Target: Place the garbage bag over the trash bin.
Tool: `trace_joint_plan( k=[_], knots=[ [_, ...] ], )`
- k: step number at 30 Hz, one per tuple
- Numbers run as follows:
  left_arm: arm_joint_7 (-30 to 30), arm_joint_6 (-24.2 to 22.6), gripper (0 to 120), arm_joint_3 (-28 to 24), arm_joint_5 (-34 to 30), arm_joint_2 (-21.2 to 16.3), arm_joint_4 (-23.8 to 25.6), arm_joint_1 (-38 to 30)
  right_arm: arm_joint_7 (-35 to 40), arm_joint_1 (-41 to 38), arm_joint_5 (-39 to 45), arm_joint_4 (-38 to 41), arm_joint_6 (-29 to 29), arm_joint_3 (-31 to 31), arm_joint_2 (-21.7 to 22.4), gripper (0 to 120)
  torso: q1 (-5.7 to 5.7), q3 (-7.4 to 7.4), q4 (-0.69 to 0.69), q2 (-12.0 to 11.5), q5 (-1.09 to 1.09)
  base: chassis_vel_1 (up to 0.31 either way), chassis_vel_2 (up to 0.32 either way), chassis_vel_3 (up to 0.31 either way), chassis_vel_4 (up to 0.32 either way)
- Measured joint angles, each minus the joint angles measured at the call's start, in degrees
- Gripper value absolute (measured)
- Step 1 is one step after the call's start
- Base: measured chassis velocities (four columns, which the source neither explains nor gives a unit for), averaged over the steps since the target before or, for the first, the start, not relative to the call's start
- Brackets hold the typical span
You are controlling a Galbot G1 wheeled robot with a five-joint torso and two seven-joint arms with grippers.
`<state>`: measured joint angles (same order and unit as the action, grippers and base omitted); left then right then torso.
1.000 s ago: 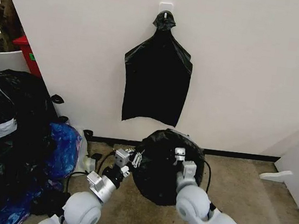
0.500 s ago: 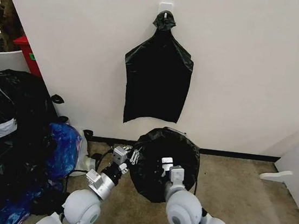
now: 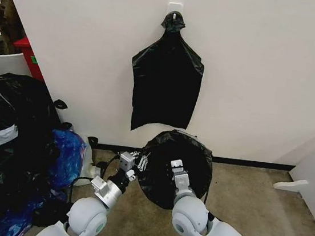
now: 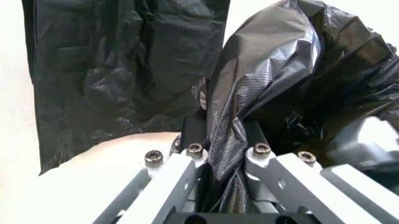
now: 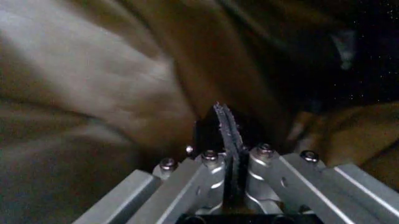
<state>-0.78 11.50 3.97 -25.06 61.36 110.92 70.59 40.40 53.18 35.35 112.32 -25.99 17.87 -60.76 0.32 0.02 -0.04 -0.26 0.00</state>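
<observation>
Only the left gripper is clamped on the garbage bag (image 3: 177, 169), at its edge; right gripper (image 3: 175, 167) is shut and empty inside the bag. Bag mouth looks spread wide above the carpet; the trash bin itself can't be made out, so seating over its rim looks unfinished.

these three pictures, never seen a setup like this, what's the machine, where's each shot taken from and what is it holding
It is a wheeled robot with two arms. The wide picture comes from its head camera, looking down at a carpeted floor by a wall. The two close-ups come from cameras on its wrists. The left gripper is shut on the garbage bag, which is draped over the trash bin. The right gripper is shut and empty, inside the same bag. A flat bunch of black bags hangs on the wall, and bulging black sacks sit to the left.
</observation>
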Motion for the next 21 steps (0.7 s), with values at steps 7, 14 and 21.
trace_joint_plan(
  k=[7,14,21],
  knots=[
    [-0.48,0.09,5,-0.53,-0.79,0.29,-0.36,-0.57,0.82,-0.43,9.25,1.53,-0.57,2.12,-0.92,0,0.00,0.00,0.00,0.00,0.00,0.000,0.000,0.000,0.000],
    [-1.60,0.87,5,-0.56,-2.23,0.08,1.01,-0.10,3.71,-2.70,7.12,-3.64,-5.62,3.26,-2.53,0,0.00,0.00,0.01,0.00,0.00,0.000,0.000,0.000,0.000],
    [-1.76,1.03,5,-0.02,-2.56,-0.42,1.61,0.07,5.43,-3.04,1.42,-5.38,-8.71,2.93,-1.51,0,0.00,0.00,0.00,0.00,0.00,0.000,0.000,0.000,0.000]
  ],
)
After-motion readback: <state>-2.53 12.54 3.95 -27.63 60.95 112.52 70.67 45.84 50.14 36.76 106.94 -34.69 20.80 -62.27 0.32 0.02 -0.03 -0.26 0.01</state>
